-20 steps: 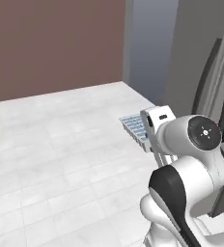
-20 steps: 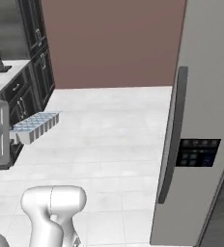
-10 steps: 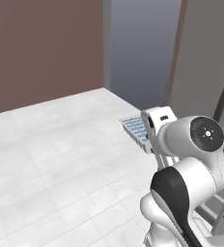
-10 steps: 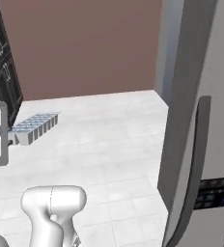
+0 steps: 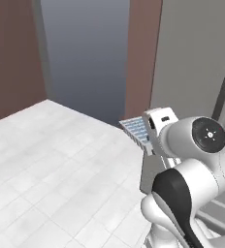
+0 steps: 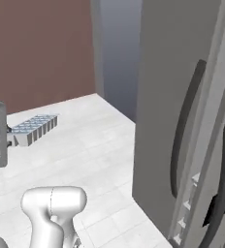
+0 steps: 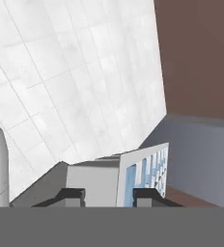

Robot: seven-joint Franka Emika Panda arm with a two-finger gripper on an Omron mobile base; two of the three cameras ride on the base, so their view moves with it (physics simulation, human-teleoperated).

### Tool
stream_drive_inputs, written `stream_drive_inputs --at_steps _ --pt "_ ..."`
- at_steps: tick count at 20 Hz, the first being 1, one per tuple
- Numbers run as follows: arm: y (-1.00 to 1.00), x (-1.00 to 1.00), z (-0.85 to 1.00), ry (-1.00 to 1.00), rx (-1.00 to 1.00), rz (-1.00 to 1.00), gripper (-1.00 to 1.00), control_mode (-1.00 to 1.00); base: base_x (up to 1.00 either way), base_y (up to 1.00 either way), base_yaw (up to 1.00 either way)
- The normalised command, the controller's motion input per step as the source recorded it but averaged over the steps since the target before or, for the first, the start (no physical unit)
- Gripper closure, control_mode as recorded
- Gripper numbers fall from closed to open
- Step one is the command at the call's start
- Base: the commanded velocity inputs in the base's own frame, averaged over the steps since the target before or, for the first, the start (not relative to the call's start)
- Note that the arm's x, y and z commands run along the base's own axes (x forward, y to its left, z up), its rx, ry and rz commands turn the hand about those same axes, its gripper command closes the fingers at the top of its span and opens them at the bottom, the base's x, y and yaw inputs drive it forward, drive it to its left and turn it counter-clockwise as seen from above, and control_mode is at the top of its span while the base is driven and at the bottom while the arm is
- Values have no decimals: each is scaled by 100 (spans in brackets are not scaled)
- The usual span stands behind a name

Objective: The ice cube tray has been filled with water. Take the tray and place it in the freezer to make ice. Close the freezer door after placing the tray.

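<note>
Gripper (image 7: 106,195) clamped on the ice cube tray (image 6: 34,128), carried level above the white floor (image 5: 51,179) near the freezer (image 6: 182,97).

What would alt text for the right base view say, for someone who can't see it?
The gripper at the left edge holds the ice cube tray level above the white tiled floor. At the right stands the grey freezer with two dark curved handles, white shelves showing between its doors; a brown wall lies behind.
</note>
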Motion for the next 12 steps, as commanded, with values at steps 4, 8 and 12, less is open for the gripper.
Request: stream_drive_inputs --at_steps 4,8,12 --pt "0 0 0 0 0 0 100 100 28 44 -66" --pt "0 0 0 0 0 0 100 100 11 35 -72" --pt "0 0 0 0 0 0 100 100 14 27 -72"
